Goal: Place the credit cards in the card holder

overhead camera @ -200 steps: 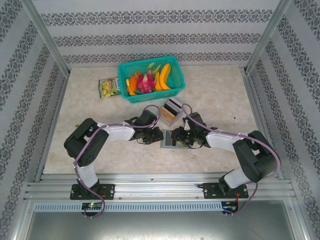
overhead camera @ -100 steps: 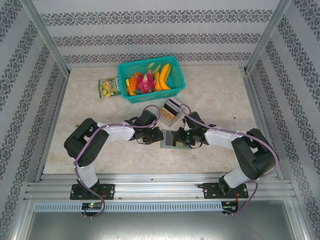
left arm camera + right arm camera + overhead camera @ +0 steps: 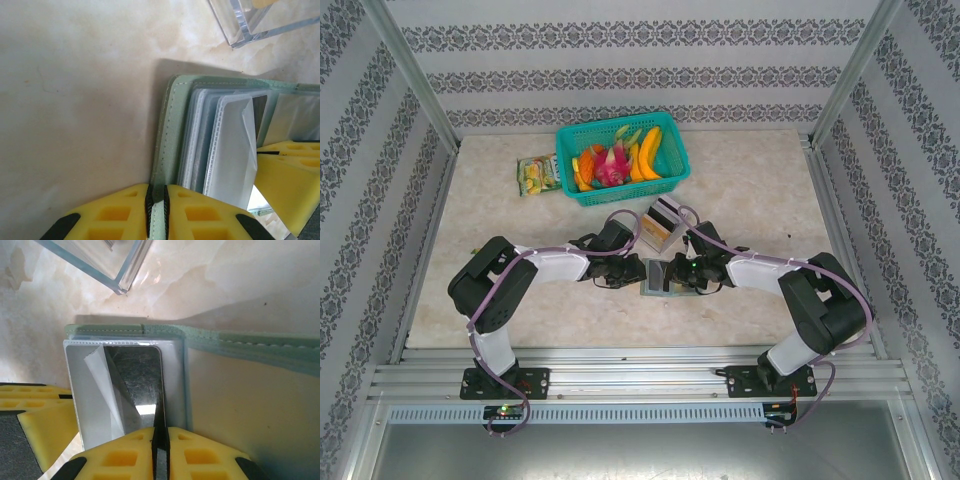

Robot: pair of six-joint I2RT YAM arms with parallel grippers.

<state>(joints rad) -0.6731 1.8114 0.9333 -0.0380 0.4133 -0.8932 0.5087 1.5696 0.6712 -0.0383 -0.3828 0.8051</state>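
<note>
Clamping card holder (image 3: 170,130) cover edge, left gripper (image 3: 156,210) unmoved; right gripper (image 3: 160,450), wider a second ago, now pinches dark credit card (image 3: 137,375) at sleeve.

My left arm (image 3: 510,285) and right arm (image 3: 820,300) are built alike: bulky black joint housings with white shells between them, and a mauve cable (image 3: 527,400) trailing from each black base plate (image 3: 505,383). A small green light glows by the right pincer (image 3: 678,277). On my wrist feed the left pincer (image 3: 157,210) has blocky yellow fingers (image 3: 115,215) with square recessed pockets and black trim.
</note>
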